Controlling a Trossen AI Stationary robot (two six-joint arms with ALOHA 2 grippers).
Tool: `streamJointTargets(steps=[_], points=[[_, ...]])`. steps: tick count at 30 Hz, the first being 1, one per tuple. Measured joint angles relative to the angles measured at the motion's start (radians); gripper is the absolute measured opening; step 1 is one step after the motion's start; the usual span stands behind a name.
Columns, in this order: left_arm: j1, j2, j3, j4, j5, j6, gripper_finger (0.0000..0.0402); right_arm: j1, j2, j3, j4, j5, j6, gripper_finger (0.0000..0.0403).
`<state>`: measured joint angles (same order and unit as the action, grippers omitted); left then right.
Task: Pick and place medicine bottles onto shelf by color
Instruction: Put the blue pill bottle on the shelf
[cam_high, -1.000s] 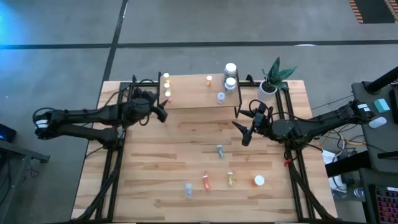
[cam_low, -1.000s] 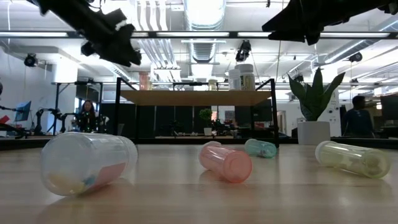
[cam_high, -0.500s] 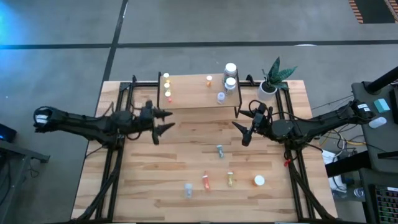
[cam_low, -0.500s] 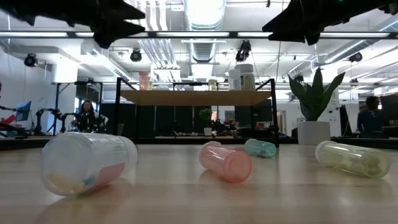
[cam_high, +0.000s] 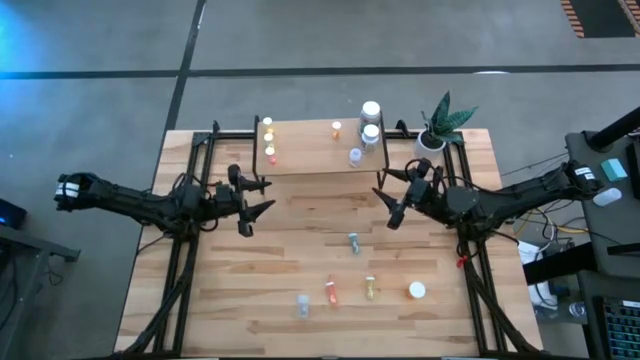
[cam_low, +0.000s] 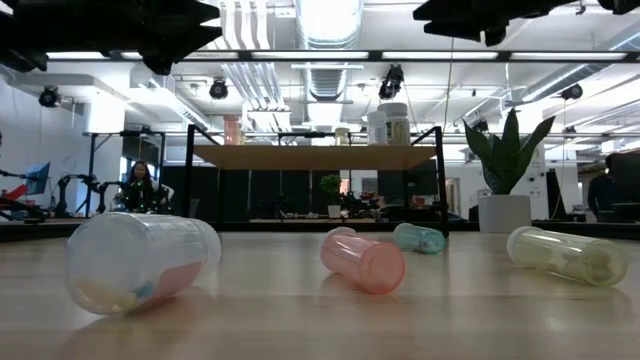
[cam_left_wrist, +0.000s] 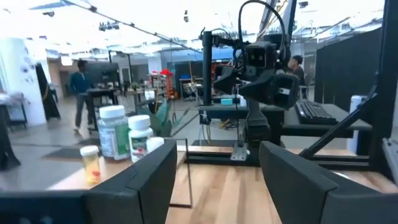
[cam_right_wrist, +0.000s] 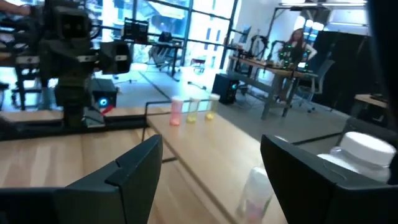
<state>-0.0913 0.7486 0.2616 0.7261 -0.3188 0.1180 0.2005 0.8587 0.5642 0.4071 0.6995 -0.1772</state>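
Note:
The shelf (cam_high: 312, 146) stands at the table's far middle on its black legs. On it are three small bottles at the left end (cam_high: 269, 138), an orange one (cam_high: 336, 128), two larger white-capped ones (cam_high: 371, 120) and a clear one (cam_high: 355, 156). Several bottles lie on their sides on the table: bluish (cam_high: 353, 242), clear (cam_high: 302, 305), orange-red (cam_high: 331, 291) and yellow (cam_high: 370, 288); a white-capped (cam_high: 417, 290) one stands upright. My left gripper (cam_high: 255, 198) is open and empty, in the air near the shelf's left front. My right gripper (cam_high: 388, 207) is open and empty, near the shelf's right front.
A white pot with a green plant (cam_high: 437, 130) stands at the far right corner beside the shelf. Black frame rails run along the table's left (cam_high: 190, 230) and right (cam_high: 470, 250) sides. Bare wood lies between the two grippers (cam_high: 320, 205). People show in the room beyond.
My left gripper has drawn away from the shelf's left end toward the table's near edge, then a little toward the left edge, and has turned so that it points toward the table's right. My right gripper has risen a little. No bottle has moved.

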Motion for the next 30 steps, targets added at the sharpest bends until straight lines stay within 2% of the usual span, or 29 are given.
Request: streamJointTargets(steps=[9, 13, 15, 27, 30], points=[[0.002, -0.005, 0.003, -0.001, 0.000, 0.045, 0.0212, -0.026, 0.019, 0.032, -0.004, -0.006, 0.057, 0.0260], [0.002, 0.005, 0.003, -0.001, 0.000, -0.004, 0.0212, -0.020, 0.022, 0.032, -0.016, -0.097, 0.116, 0.0260], [0.002, 0.010, 0.003, -0.001, 0.000, -0.008, 0.0212, -0.013, 0.021, 0.032, -0.048, -0.131, 0.159, 0.0260], [0.001, 0.050, 0.003, 0.051, 0.001, -0.061, 0.0212, 0.039, 0.026, 0.039, -0.226, -0.131, 0.307, 0.0260], [-0.002, 0.062, 0.003, 0.076, 0.029, -0.062, 0.0212, 0.042, 0.026, 0.064, -0.326, -0.143, 0.361, 0.0260]])
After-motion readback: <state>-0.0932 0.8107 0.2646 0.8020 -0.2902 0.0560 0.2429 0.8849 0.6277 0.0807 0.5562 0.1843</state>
